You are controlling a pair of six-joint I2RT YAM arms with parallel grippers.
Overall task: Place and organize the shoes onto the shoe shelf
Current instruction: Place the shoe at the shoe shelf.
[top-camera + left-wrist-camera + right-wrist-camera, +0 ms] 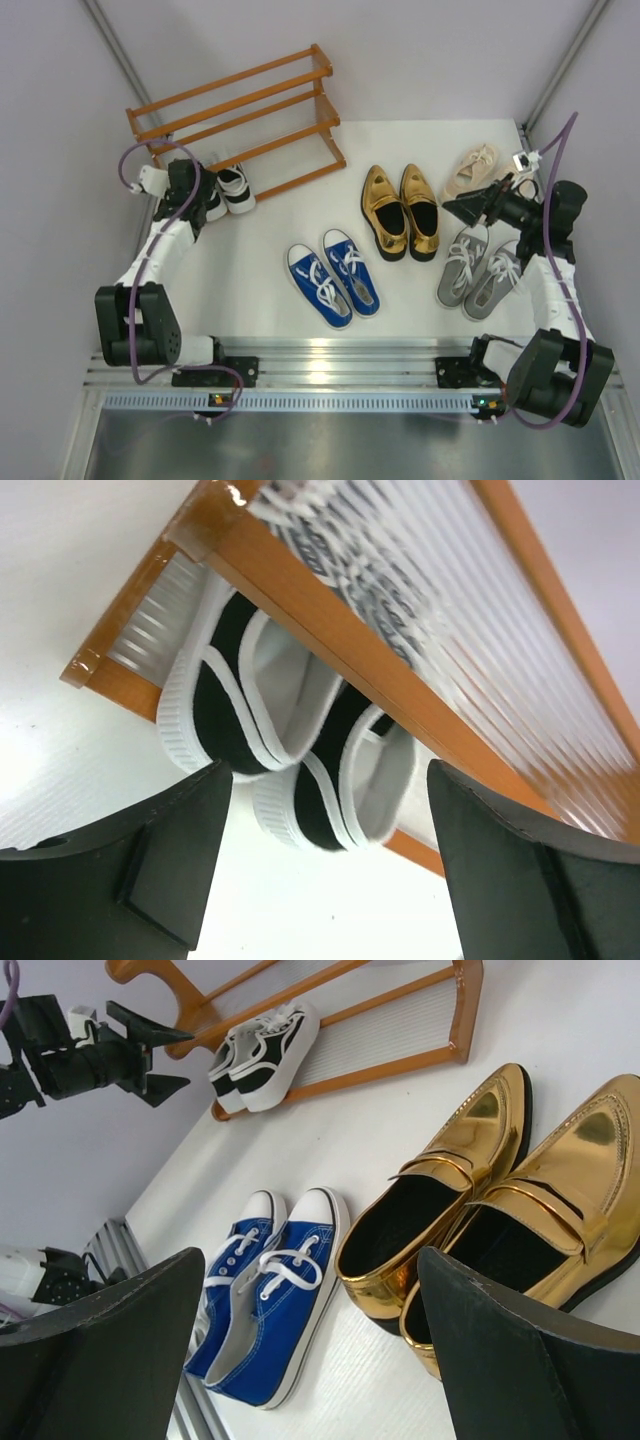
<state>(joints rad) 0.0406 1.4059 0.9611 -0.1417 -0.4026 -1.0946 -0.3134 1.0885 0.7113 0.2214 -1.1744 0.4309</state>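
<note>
The orange-brown shoe shelf (240, 110) stands at the back left. A black-and-white pair of shoes (228, 190) rests at its lowest tier, heels (300, 770) sticking out under a slat (380, 670). My left gripper (205, 200) hangs open just behind those heels, nothing between its fingers (160, 860). On the table lie blue sneakers (333, 278), gold loafers (402, 210), grey sneakers (480, 270) and beige lace-ups (472, 168). My right gripper (460, 208) is open and empty above the grey pair, facing the gold loafers (500, 1190) and blue sneakers (270, 1300).
Grey walls close in the table on the left, back and right. A metal rail (330, 360) with both arm bases runs along the near edge. The shelf's upper tiers (400, 1020) hold nothing.
</note>
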